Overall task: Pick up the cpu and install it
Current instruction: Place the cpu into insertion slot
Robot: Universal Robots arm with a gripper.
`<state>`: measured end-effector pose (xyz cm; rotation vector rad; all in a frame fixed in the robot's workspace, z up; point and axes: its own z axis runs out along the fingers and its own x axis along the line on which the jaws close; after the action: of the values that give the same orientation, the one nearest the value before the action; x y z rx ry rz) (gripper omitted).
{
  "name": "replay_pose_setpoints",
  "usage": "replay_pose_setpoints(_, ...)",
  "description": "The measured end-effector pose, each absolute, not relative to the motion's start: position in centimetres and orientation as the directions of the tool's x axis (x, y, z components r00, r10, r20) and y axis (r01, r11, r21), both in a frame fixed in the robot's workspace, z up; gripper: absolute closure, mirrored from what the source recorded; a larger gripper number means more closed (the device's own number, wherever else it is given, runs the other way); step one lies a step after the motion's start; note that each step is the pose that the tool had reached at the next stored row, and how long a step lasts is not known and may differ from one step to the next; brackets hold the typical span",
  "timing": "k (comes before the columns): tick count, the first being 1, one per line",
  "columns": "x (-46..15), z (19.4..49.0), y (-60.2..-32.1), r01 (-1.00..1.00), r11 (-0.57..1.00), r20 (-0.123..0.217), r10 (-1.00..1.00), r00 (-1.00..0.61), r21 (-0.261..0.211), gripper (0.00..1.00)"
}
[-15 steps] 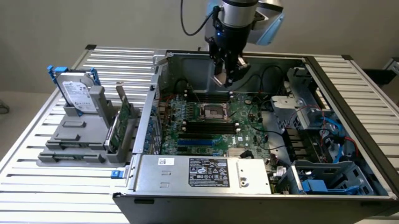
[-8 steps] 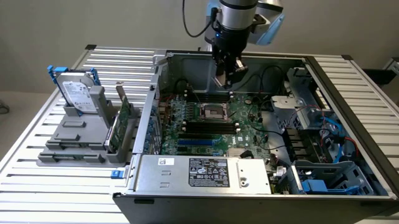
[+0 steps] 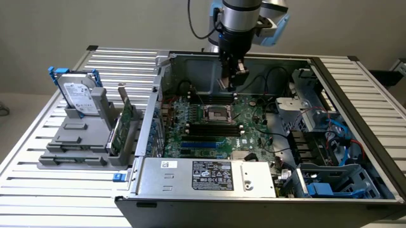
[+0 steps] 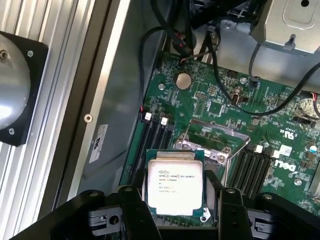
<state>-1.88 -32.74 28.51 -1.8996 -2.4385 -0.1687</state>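
The cpu (image 4: 175, 187) is a small square chip with a silver top and printed text on a green edge. My gripper (image 4: 180, 205) is shut on it, one black finger (image 4: 134, 212) on each side. In the exterior view the gripper (image 3: 231, 81) hangs inside the open computer case, above the back edge of the green motherboard (image 3: 254, 133). The socket (image 3: 217, 114) lies just in front of and below it. In the wrist view the socket (image 4: 215, 137) shows with its metal frame raised, a little beyond the held chip.
Memory slots (image 3: 212, 129) and black cables (image 3: 273, 76) surround the socket. The silver power supply (image 3: 206, 175) fills the case front and a drive cage (image 3: 317, 123) the exterior view's right. A hard drive (image 3: 79, 97) stands in a grey holder (image 3: 76, 147) at the left.
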Motion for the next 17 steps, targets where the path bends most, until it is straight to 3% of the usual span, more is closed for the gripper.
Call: replay_pose_setpoints(17, -2.14, 28.40, -32.74, 0.998, 0.034, 0.104, 0.994, -0.039, 0.048, 0.45)
